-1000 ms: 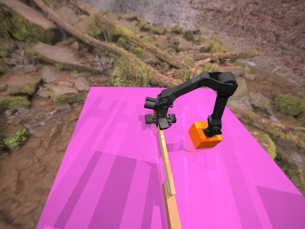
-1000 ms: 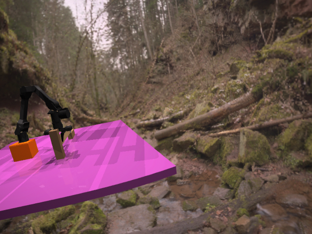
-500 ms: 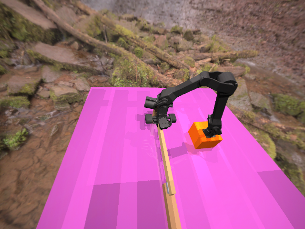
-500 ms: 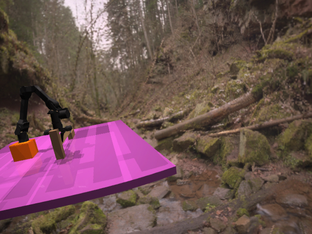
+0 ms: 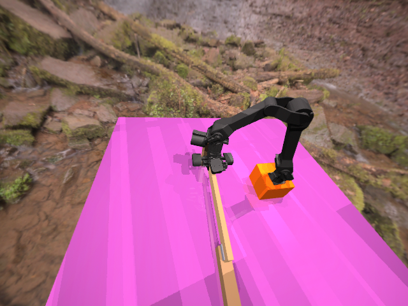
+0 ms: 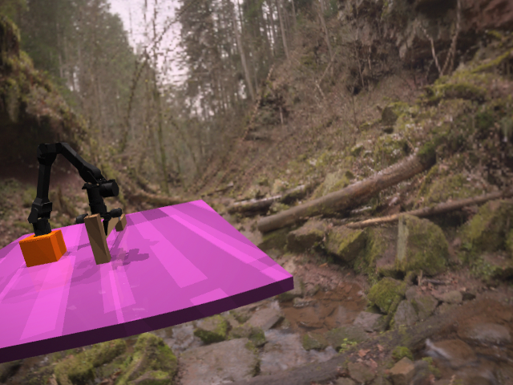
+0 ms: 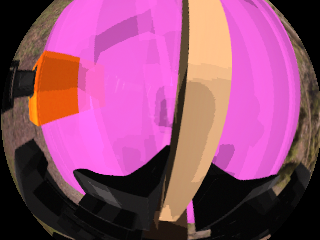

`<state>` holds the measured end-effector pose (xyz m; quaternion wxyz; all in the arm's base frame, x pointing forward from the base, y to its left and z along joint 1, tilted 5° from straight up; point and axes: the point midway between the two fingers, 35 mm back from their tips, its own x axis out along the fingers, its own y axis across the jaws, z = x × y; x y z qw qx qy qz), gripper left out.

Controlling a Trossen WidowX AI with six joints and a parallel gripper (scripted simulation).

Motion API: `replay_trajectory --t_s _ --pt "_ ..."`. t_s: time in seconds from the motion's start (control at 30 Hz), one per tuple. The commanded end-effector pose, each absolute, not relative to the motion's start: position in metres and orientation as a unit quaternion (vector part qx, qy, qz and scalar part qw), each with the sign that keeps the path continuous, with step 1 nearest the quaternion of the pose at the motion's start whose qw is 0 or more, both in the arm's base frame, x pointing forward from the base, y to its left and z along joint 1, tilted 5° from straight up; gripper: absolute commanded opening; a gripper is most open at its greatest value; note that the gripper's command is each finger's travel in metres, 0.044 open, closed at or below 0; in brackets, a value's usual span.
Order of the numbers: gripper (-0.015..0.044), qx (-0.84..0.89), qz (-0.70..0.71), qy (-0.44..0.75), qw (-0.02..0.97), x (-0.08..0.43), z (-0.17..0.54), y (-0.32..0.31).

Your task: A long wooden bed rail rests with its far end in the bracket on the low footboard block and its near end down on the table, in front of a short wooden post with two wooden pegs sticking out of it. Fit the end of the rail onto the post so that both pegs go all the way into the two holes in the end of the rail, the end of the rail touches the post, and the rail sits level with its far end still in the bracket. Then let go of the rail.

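The post (image 6: 97, 239) (seemingly wooden) stands near the arm (image 6: 78, 164).

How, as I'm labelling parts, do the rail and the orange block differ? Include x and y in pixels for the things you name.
The rail (image 5: 220, 210) (image 6: 111, 224) (image 7: 209, 45) is long and narrow; the orange block (image 5: 276, 191) (image 6: 44, 249) (image 7: 60, 87) is squat. The rail is pale tan, the orange block vivid orange. The gripper (image 5: 212, 163) (image 6: 106, 224) (image 7: 178, 150) clamps the rail; the orange block sits under the arm's foot. Both have flat faces.
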<state>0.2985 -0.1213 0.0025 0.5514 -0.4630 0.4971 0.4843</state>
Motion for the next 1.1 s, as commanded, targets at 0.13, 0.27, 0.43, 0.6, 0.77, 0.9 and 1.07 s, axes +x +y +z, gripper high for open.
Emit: replay_trajectory --t_s 0.13,0.27,0.43,0.6,0.77,0.9,1.07 --pt "0.0000 -0.467 0.480 0.497 0.553 0.3013 0.0061 -0.1212" --pt "0.0000 -0.467 0.480 0.497 0.553 0.3016 0.0057 -0.1201" --pt "0.0000 -0.467 0.480 0.496 0.553 0.3019 0.0047 -0.1190" --pt "0.0000 -0.467 0.480 0.496 0.553 0.3019 0.0036 -0.1185" --pt "0.0000 -0.467 0.480 0.496 0.553 0.3015 0.0029 -0.1184" --pt "0.0000 -0.467 0.480 0.497 0.553 0.3011 0.0026 -0.1183" --pt "0.0000 -0.467 0.480 0.497 0.553 0.3008 0.0030 -0.1184"
